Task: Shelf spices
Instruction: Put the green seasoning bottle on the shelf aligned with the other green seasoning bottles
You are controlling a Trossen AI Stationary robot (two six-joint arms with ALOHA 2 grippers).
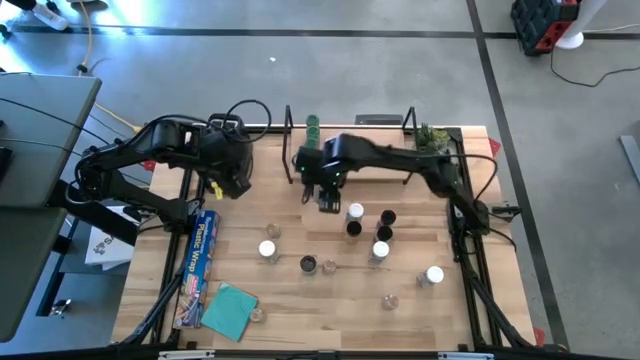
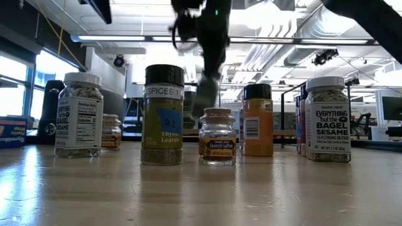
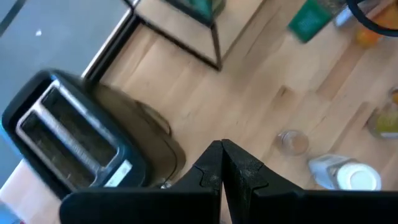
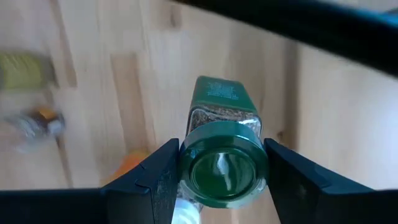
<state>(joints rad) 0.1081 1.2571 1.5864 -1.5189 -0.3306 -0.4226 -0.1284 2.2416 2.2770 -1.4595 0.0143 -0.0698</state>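
My right gripper (image 1: pixel 326 198) hangs over the table's middle, just in front of the shelf (image 1: pixel 291 125), and is shut on a green-lidded spice jar (image 4: pixel 222 143). In the low view the held jar (image 2: pixel 205 95) floats above the standing jars. A few green jars stand on the shelf's left end. Several other spice jars stand on the table, among them a white-topped one (image 1: pixel 355 212), a black-topped one (image 1: pixel 387 217) and another white-topped one (image 1: pixel 268 250). My left gripper (image 3: pixel 222 155) is shut and empty, above the table's far left by the toaster (image 3: pixel 74 140). My right gripper pinches the green jar's lid (image 4: pixel 198 175) between its two fingers (image 4: pixel 163 171), one on each side of the round top. The fingers come from the lid end, along the jar. The jar is lifted clear, its base pointing away toward the table.
A blue plastic-wrap box (image 1: pixel 200 262) and a teal cloth (image 1: pixel 230 310) lie near the front left. A potted plant (image 1: pixel 432 136) stands at the far right by the shelf's end. Loose jars crowd the table's middle and right; bare wood shows front centre.
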